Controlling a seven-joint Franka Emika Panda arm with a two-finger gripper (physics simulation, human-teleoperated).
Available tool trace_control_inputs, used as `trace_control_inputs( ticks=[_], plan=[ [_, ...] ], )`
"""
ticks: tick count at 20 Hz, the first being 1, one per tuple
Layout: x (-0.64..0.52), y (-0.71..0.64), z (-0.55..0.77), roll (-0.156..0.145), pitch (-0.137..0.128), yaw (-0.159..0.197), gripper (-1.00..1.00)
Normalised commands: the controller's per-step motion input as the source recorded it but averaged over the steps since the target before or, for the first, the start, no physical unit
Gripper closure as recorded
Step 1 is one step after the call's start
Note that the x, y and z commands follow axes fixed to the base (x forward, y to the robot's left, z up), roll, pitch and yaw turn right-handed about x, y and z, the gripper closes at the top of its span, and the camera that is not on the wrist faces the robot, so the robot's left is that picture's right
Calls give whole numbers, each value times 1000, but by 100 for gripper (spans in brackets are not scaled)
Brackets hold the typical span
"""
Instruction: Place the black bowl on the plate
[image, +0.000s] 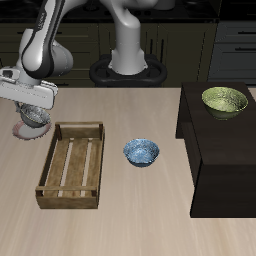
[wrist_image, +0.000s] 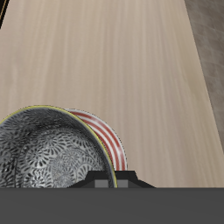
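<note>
Exterior view: much of the black bowl's side shows below the gripper; the plate (image: 22, 131) shows as a crescent beneath the bowl. Finger position cannot be determined.

Wrist view: the black bowl (wrist_image: 48, 149) is cut by the picture's edge and hides most of the plate (wrist_image: 107, 138). Contact between them cannot be told.

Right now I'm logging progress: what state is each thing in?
black bowl: held in the gripper, above the plate, not released
plate: on the table, partly covered by the bowl
blue bowl: upright, empty
olive-yellow bowl: upright on the dark cabinet
wooden tray: empty
</note>
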Motion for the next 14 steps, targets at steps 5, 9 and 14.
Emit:
trace_control_inputs(
  ticks=[5, 9, 14],
  plan=[
    [139, 3, -229, -15, 42, -2, 100],
    [-16, 19, -334, -10, 69, 6, 100],
    [-231, 133, -97, -9, 10, 47, -100]
  ],
)
